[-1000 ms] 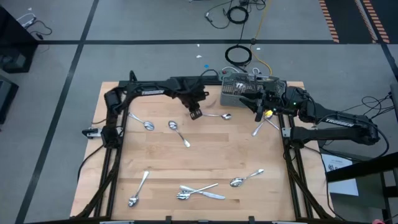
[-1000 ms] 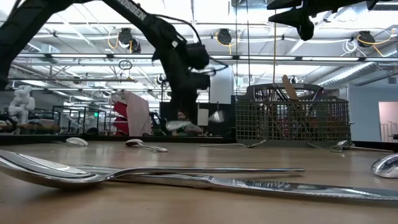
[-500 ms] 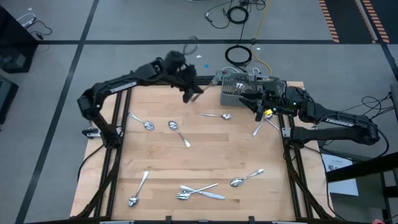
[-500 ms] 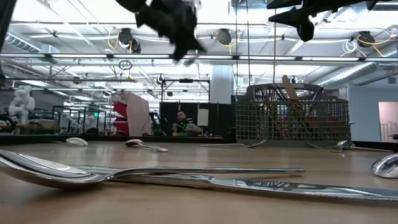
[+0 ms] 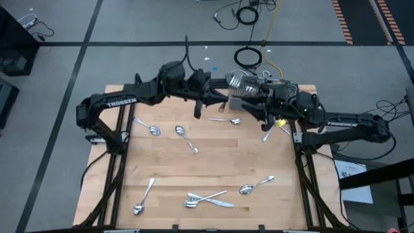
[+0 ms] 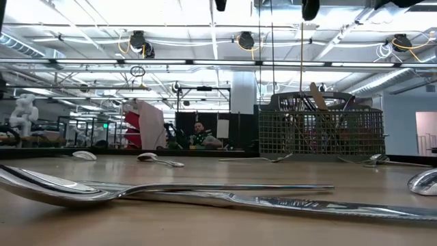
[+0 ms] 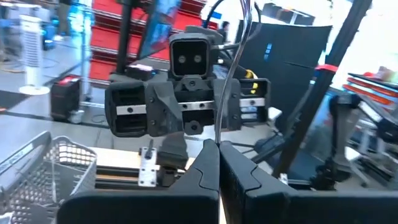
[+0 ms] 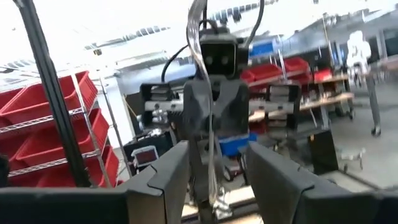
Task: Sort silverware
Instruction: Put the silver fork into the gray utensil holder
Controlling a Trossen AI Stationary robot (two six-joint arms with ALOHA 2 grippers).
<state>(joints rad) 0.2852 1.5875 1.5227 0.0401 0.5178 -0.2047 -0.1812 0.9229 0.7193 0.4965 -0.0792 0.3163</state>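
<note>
My left gripper [image 5: 220, 98] is shut on one piece of silverware, a spoon by its thin handle, held high over the table's far side beside the wire basket [image 5: 259, 90]. My right gripper [image 5: 253, 107] faces it, open. In the right wrist view its fingers [image 8: 180, 168] stand on either side of that spoon [image 8: 211, 155] with a gap on each side. Several other spoons and forks lie flat on the wooden table, such as one spoon [image 5: 184, 133] and a fork [image 5: 268, 134]. My left gripper pinches the spoon's thin handle [image 7: 219, 127] between its two shut fingers [image 7: 199, 174]. The fingers reach about level from the table's left. The handle rises past the fingertips, and the spoon is lifted clear of the table.
The basket [image 6: 321, 133] stands at the far right and holds upright utensils. A spoon [image 5: 229, 120] lies just below the two grippers. Crossed pieces [image 5: 207, 199] and more spoons [image 5: 145, 197] lie near the near edge. The middle of the table [image 5: 213, 162] is bare wood.
My left gripper has risen from just above the table with the spoon. It swung toward the far edge, then moved right until it faced my right gripper. My right gripper has shifted a little to the left, toward it. The spoon has gone from low over the table to high in the air.
</note>
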